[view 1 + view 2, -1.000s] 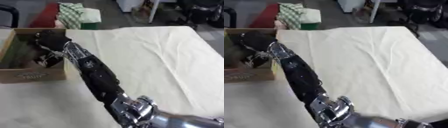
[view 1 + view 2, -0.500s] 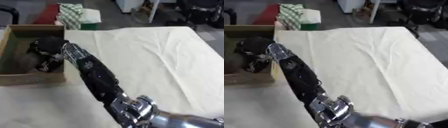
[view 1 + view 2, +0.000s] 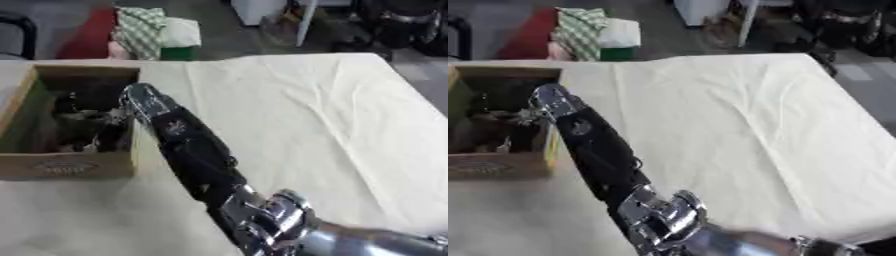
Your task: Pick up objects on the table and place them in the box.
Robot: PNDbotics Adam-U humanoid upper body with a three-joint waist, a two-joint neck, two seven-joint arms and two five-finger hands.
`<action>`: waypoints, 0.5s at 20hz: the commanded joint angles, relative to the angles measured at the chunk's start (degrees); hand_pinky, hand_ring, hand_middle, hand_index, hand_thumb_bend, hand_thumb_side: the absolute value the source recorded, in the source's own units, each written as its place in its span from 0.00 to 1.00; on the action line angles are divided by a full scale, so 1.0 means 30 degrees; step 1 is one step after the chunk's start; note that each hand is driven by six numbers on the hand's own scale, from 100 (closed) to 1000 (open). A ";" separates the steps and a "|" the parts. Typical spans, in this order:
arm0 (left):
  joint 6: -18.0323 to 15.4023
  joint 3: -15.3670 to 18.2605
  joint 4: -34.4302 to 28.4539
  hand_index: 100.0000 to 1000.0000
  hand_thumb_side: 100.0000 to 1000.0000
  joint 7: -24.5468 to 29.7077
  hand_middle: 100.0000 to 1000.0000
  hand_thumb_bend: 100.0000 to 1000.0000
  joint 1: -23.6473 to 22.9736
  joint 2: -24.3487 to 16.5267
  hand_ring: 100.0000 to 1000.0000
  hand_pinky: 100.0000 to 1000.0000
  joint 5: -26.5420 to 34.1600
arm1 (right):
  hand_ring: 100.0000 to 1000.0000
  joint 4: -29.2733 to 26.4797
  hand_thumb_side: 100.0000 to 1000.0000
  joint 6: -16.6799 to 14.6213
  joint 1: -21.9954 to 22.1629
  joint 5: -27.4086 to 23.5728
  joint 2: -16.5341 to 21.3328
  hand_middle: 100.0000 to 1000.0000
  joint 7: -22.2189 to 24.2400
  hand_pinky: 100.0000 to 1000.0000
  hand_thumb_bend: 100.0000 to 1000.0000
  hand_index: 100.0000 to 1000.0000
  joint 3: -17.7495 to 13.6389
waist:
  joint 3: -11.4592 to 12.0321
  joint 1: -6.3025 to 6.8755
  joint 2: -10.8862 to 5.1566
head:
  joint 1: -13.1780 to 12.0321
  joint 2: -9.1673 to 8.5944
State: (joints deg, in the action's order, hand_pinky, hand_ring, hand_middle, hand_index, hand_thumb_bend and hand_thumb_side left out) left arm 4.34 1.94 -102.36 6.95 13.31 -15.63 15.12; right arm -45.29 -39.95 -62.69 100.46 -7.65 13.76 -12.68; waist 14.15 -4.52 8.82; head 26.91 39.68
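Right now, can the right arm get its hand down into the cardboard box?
Yes. The right arm already stretches across the cloth-covered table to the cardboard box, and its right hand is already down among dark items inside. Nothing blocks the way.

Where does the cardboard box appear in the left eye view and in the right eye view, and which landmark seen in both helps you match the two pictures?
Left eye view: the cardboard box sits at the left edge, mid-height, nearly fully in frame.
Right eye view: the same box lies further left, its left side cut off by the picture's edge.
Shared landmark: the green checked cloth on the floor beyond the table, above the box in both views.
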 commanded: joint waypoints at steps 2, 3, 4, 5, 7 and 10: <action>-0.0037 0.0116 -0.0288 0.51 0.84 -0.0028 0.53 0.00 0.0207 -0.0238 0.63 0.61 0.0081 | 0.88 -0.0311 0.73 -0.0115 -0.0475 -0.1328 0.0599 0.94 -0.0084 0.89 0.13 0.97 0.0061 | -0.0036 0.0198 -0.0261 | 0.0007 -0.0191; -0.0037 0.0121 -0.0287 0.51 0.84 -0.0032 0.53 0.00 0.0202 -0.0238 0.63 0.61 0.0078 | 0.87 -0.0293 0.71 -0.0057 -0.0484 -0.1723 0.0652 0.94 -0.0134 0.89 0.09 0.96 0.0023 | -0.0049 0.0199 -0.0260 | 0.0007 -0.0195; -0.0036 0.0125 -0.0285 0.51 0.84 -0.0035 0.53 0.00 0.0198 -0.0240 0.63 0.61 0.0076 | 0.87 -0.0297 0.70 0.0045 -0.0488 -0.2136 0.0696 0.93 -0.0206 0.89 0.05 0.96 -0.0012 | -0.0059 0.0199 -0.0261 | 0.0005 -0.0192; -0.0038 0.0128 -0.0287 0.51 0.84 -0.0039 0.53 0.00 0.0197 -0.0240 0.63 0.61 0.0075 | 0.85 -0.0281 0.68 0.0189 -0.0466 -0.2645 0.0708 0.92 -0.0315 0.88 0.00 0.96 -0.0086 | -0.0071 0.0201 -0.0260 | 0.0000 -0.0193; -0.0043 0.0139 -0.0287 0.51 0.84 -0.0048 0.53 0.00 0.0193 -0.0244 0.63 0.61 0.0065 | 0.84 -0.0223 0.63 0.0536 -0.0444 -0.3818 0.0746 0.91 -0.0514 0.87 0.00 0.95 -0.0182 | -0.0093 0.0204 -0.0261 | -0.0011 -0.0198; -0.0046 0.0158 -0.0281 0.51 0.84 -0.0074 0.53 0.00 0.0179 -0.0249 0.63 0.61 0.0064 | 0.80 -0.0257 0.57 0.1205 -0.0418 -0.6053 0.0853 0.87 -0.1213 0.84 0.00 0.93 -0.0280 | -0.0154 0.0207 -0.0260 | -0.0056 -0.0187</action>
State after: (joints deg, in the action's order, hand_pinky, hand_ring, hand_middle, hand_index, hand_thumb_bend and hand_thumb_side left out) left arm 4.29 1.95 -102.35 6.87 13.30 -15.63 15.12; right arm -45.26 -37.13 -62.70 85.15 -6.14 10.95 -13.23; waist 13.73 -4.52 8.82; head 26.83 39.68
